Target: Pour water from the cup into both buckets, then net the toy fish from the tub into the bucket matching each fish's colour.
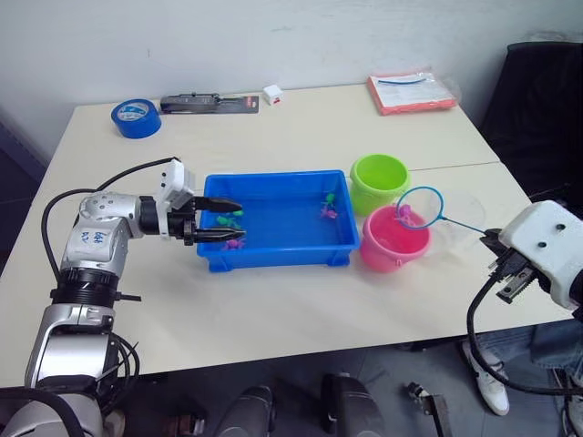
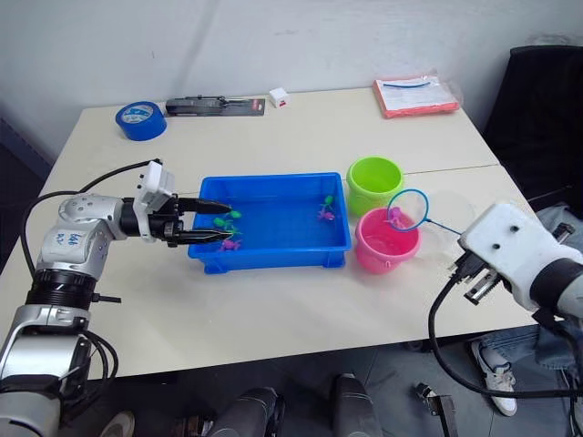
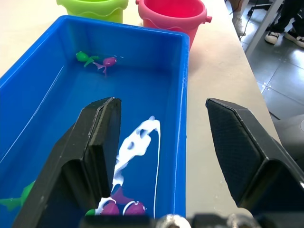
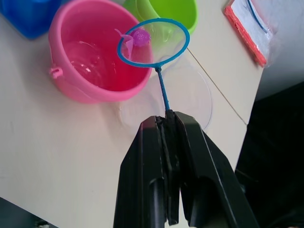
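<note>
The blue tub (image 1: 278, 259) sits mid-table with water and several toy fish: a green one (image 3: 84, 57) and a pink one (image 3: 108, 61) at its right end, others (image 1: 233, 220) at its left end. My left gripper (image 1: 228, 221) is open at the left end, held above the tub. The green bucket (image 1: 379, 177) and pink bucket (image 1: 392, 246) stand right of the tub. My right gripper (image 4: 167, 118) is shut on the net's handle; the net (image 1: 419, 207) hangs over the pink bucket with a pink fish (image 4: 141, 36) in it. The clear cup (image 1: 460, 218) stands beside the pink bucket.
At the table's far edge lie a blue tape roll (image 1: 136, 117), a black packaged tool (image 1: 209, 102), a small white box (image 1: 272, 93) and a red folder (image 1: 412, 91). A black chair (image 1: 537, 100) stands at the right. A person's shoe (image 1: 492, 387) shows below the table edge.
</note>
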